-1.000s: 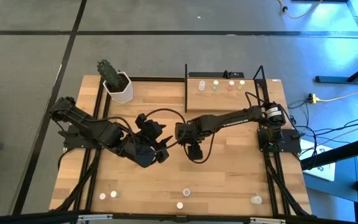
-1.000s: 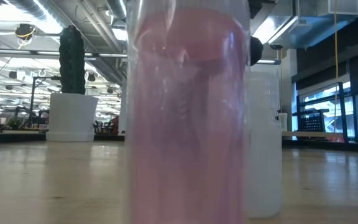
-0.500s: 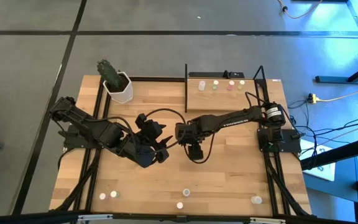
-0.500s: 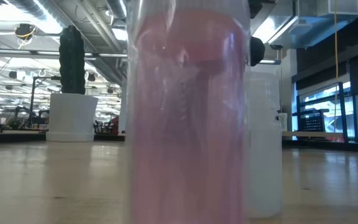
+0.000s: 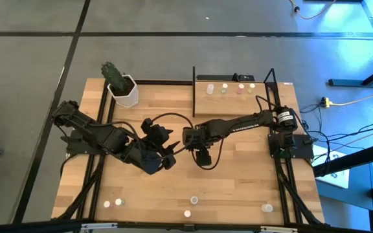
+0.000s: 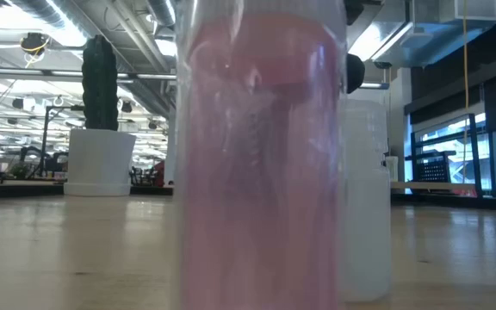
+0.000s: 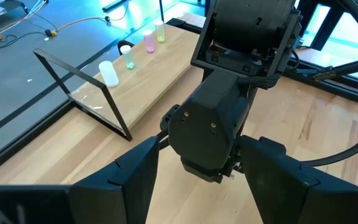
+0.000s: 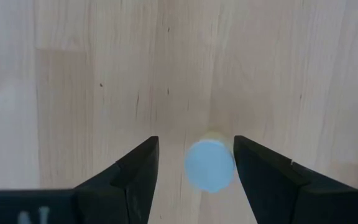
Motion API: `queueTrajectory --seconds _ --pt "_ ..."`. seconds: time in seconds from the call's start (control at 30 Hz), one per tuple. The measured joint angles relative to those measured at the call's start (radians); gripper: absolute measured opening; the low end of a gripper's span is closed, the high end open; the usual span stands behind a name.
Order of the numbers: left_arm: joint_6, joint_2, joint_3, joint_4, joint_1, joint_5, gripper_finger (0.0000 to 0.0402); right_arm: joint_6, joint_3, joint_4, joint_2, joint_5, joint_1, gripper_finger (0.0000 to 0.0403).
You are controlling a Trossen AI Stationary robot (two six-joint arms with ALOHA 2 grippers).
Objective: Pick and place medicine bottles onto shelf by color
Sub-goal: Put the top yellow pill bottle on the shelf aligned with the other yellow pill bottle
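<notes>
Right wrist view: our right gripper (image 8: 191,180) points straight down at the tabletop (image 8: 104,74), fingers spread around a small pale-capped bottle (image 8: 209,165), not pinching it | our left gripper (image 5: 167,158) waits spread at its 9 o'clock | four bottles (image 5: 225,89) line the shelf (image 5: 232,97) at table's 1 o'clock.

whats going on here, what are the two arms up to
The right gripper hangs over the middle of the table, pointing down with its fingers open on either side of a small bottle that stands on the wood, not yet gripped. The left gripper waits open just beside it. Four bottles already stand on the shelf, and five more wait along the table's near edge.
</notes>
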Motion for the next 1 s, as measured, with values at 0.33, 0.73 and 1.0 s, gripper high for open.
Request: queueTrajectory --seconds 0.33,0.73,1.0 --pt "0.000 0.000 0.000 0.000 0.000 0.005 0.0220 0.001 0.001 0.004 0.000 0.004 0.000 0.0209" --pt "0.000 0.000 0.000 0.001 0.000 0.009 0.0220 0.001 0.017 -0.011 -0.002 0.037 -0.023 0.0209" --pt "0.000 0.000 0.000 0.001 0.000 0.009 0.0220 0.086 0.050 -0.111 -0.002 0.016 -0.047 0.0209"
